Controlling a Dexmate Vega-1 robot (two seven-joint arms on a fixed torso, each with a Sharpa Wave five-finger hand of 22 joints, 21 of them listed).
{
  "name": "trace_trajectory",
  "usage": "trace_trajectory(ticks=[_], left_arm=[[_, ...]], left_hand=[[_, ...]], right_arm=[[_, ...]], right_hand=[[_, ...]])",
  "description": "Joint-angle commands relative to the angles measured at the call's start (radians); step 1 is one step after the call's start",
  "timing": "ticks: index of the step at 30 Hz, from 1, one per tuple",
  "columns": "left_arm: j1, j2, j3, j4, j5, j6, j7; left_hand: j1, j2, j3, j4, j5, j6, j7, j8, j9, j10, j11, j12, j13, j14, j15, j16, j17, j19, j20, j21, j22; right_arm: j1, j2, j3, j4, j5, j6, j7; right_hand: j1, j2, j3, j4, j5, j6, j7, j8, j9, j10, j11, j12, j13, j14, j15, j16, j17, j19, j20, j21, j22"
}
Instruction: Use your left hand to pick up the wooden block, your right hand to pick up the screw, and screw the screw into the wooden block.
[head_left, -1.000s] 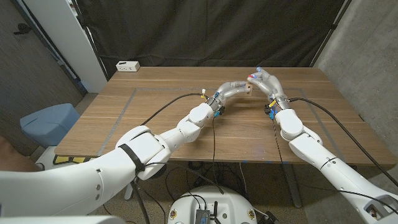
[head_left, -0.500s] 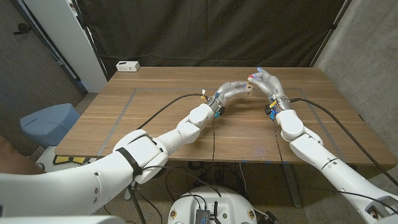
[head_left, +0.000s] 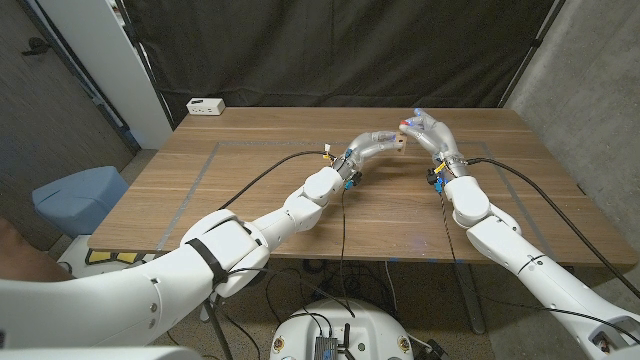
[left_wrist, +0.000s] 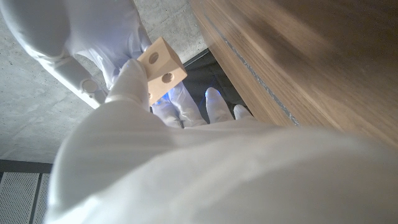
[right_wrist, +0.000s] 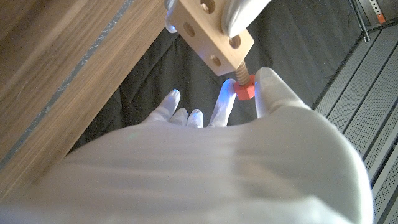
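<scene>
My left hand (head_left: 383, 139) holds a pale wooden block (head_left: 399, 141) with round holes (left_wrist: 161, 64) above the far middle of the table. My right hand (head_left: 421, 128) meets it from the right. In the right wrist view the block (right_wrist: 213, 34) has a wooden-threaded screw with a red head (right_wrist: 244, 90) standing in one of its holes. My right hand (right_wrist: 249, 149) pinches the red head between the thumb and a fingertip (right_wrist: 225, 99). In the left wrist view my left hand (left_wrist: 134, 87) grips the block from the side, with the right hand's fingers behind it.
A white power strip (head_left: 206, 105) lies at the table's far left corner. The wooden table (head_left: 250, 200) has a taped rectangle outline. A black curtain hangs behind. A blue-grey bin (head_left: 78, 195) stands left of the table. Cables trail from both wrists.
</scene>
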Motion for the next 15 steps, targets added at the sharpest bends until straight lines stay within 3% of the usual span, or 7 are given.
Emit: trace_trajectory(ticks=[1,15], left_arm=[[-0.008,-0.008,-0.002,0.021,-0.002,-0.006,-0.004],[-0.020,-0.017,-0.003,0.048,-0.007,-0.012,-0.014]], left_hand=[[0.002,0.009,0.001,0.004,0.006,0.049,0.009,0.009,0.003,0.009,-0.002,0.003,0.003,0.006,-0.098,-0.003,0.001,0.001,0.001,0.007,0.001],[0.002,0.008,0.000,0.003,0.006,0.051,0.010,0.009,0.003,0.010,-0.002,0.002,0.004,0.007,-0.100,-0.004,0.000,0.002,0.001,0.007,0.001]], right_arm=[[0.001,-0.001,-0.001,0.004,-0.001,0.003,0.005],[0.005,0.005,-0.004,0.010,0.003,-0.003,0.004]], right_hand=[[0.001,0.011,-0.005,-0.003,0.004,-0.002,-0.001,0.007,0.000,-0.006,-0.003,-0.001,0.004,-0.003,-0.008,0.006,0.001,-0.004,-0.029,0.002,0.003],[0.003,0.012,-0.007,-0.004,0.005,-0.002,-0.001,0.011,0.000,-0.008,-0.003,-0.001,0.004,-0.003,-0.008,0.006,0.001,-0.004,-0.029,0.002,0.003]])
